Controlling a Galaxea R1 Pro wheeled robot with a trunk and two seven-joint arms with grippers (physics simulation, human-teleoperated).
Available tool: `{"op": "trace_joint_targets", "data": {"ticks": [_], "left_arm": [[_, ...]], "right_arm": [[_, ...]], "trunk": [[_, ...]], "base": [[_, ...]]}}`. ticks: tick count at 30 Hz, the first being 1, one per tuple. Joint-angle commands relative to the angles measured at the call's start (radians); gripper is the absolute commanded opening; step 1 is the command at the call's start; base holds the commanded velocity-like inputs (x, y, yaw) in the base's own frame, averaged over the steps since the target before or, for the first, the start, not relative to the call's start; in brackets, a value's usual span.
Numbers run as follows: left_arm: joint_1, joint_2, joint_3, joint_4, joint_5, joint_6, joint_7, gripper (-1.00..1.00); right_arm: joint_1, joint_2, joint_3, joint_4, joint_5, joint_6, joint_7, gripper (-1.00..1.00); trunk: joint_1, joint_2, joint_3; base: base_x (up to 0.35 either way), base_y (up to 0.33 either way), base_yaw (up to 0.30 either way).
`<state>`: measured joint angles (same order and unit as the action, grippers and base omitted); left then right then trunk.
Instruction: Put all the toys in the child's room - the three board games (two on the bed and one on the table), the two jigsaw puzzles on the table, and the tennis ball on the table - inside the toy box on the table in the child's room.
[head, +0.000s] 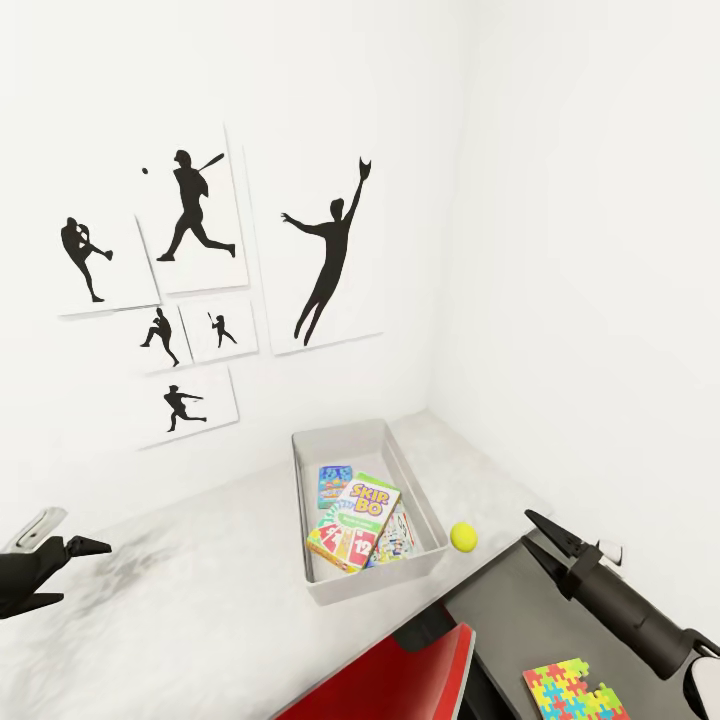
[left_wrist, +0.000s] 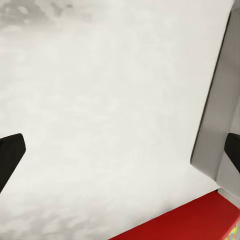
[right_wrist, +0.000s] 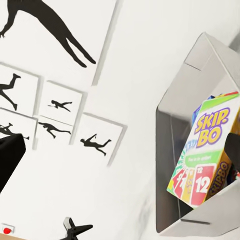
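From the head camera, the toy box (head: 340, 455) sits on the white table (head: 200, 600) against the wall, and three board games lie in it: the Skip-Bo box (head: 352, 522) on top, a blue game box (head: 333, 484) under its far end, and a white-green one (head: 398, 537) peeking out on the right. The tennis ball (head: 463, 536) rests on the table just beside the bin's right wall. One jigsaw puzzle (head: 572, 692) lies on the lower dark side unit (head: 510, 610), near the right arm. The right gripper (head: 545, 535) hovers near the ball with its jaws spread and nothing between them; the left gripper (head: 70, 560) hangs over bare tabletop, also spread and empty.

The left wrist camera looks down on the mottled table surface, with the toy box's grey outer wall (left_wrist: 217, 115) at one edge and a red chair back (left_wrist: 190, 222). Its fingertips (left_wrist: 11, 150) stand wide apart.

The right wrist camera faces the bin and the Skip-Bo box (right_wrist: 205, 150), with baseball silhouette posters (right_wrist: 60, 105) behind. Its dark fingertips (right_wrist: 10, 155) are parted.

The ball looks light, round and fuzzy, so it would likely roll if nudged; pinching across its middle from above seems safest. The puzzle is thin and probably floppy, best taken at an overhanging edge.
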<state>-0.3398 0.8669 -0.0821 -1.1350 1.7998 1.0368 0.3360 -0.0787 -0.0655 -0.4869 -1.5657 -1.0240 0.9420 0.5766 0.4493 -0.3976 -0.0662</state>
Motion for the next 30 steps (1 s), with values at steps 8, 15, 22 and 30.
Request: {"op": "trace_joint_targets", "data": {"ticks": [8,15,22,30], "left_arm": [[-0.002,0.000,-0.004,0.000,0.010,0.000,0.009,1.00],[-0.002,0.001,-0.003,0.000,0.010,0.000,0.009,1.00],[-0.002,0.011,-0.002,0.000,0.010,0.005,0.008,1.00],[-0.001,0.020,-0.010,0.000,0.009,0.010,0.008,1.00]], "right_arm": [[-0.001,0.001,-0.002,0.002,0.002,0.004,0.002,1.00],[-0.001,0.002,-0.001,0.004,0.002,0.000,0.002,1.00],[-0.001,0.003,-0.002,0.004,0.000,-0.002,0.009,1.00],[-0.001,0.002,-0.002,0.004,-0.003,0.000,0.010,1.00]], "trunk": [[0.001,-0.002,-0.002],[0.001,-0.002,-0.002],[0.001,-0.002,-0.002],[0.001,-0.002,-0.002]], "base": [[-0.028,0.000,0.000],[-0.005,0.000,0.000],[0.000,0.086,0.000],[0.000,0.020,-0.013]]}}
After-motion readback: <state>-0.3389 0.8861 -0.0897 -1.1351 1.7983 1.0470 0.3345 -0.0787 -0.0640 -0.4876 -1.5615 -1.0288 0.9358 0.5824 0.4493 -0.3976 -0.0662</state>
